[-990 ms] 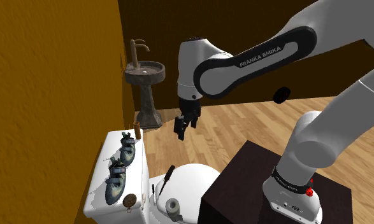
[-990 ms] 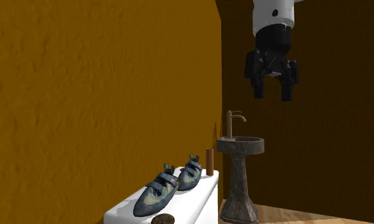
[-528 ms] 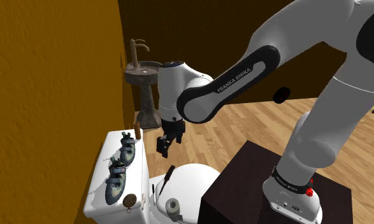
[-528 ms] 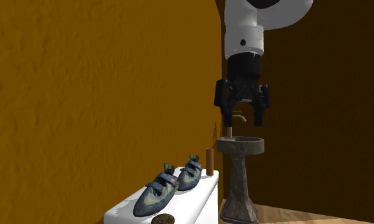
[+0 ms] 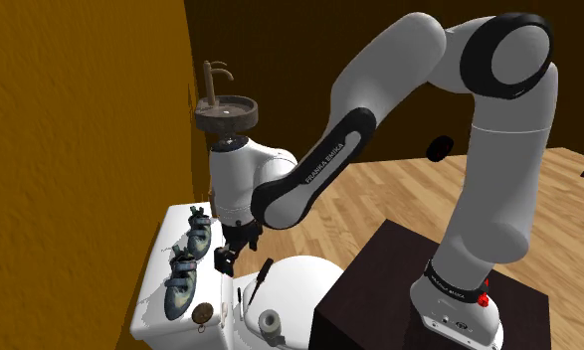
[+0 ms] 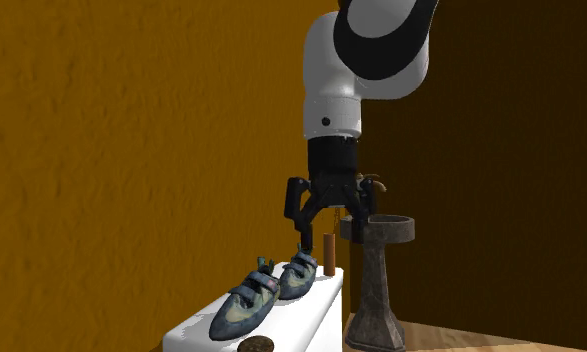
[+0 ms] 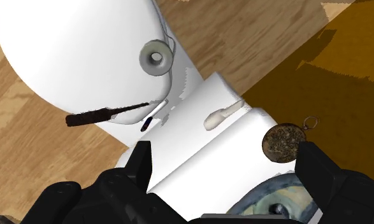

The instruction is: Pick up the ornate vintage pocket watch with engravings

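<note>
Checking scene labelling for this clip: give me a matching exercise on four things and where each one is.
1 pocket watch
2 gripper
3 brown cylinder
4 pedestal sink

A standing on the floor
B open, over the toilet
C tank lid, end nearer the sink
D tank lid, end farther from the sink

Pairs: 1-D, 2-B, 3-C, 4-A
</note>
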Controlling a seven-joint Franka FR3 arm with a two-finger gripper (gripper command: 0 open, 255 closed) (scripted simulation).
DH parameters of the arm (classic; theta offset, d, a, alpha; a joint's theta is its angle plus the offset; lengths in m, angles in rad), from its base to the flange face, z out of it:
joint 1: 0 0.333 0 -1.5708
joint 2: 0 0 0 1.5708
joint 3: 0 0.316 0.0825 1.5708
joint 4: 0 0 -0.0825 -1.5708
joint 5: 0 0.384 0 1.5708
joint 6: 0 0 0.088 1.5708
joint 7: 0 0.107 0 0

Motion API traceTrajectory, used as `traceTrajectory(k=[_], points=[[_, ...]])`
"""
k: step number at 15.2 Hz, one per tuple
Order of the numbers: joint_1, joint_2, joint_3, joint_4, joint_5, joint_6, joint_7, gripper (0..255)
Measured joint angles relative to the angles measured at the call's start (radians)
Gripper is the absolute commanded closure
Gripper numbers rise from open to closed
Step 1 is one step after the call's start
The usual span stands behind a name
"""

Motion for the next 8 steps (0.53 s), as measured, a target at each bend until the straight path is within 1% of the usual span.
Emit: traceTrajectory(k=[4, 5, 8], points=[[0.079, 0.166, -0.046, 0.118, -0.121, 0.019, 0.100, 0], [0.106, 0.212, -0.060, 0.159, -0.147, 0.016, 0.125, 0], [0.175, 0.331, -0.098, 0.268, -0.206, 0.013, 0.176, 0]])
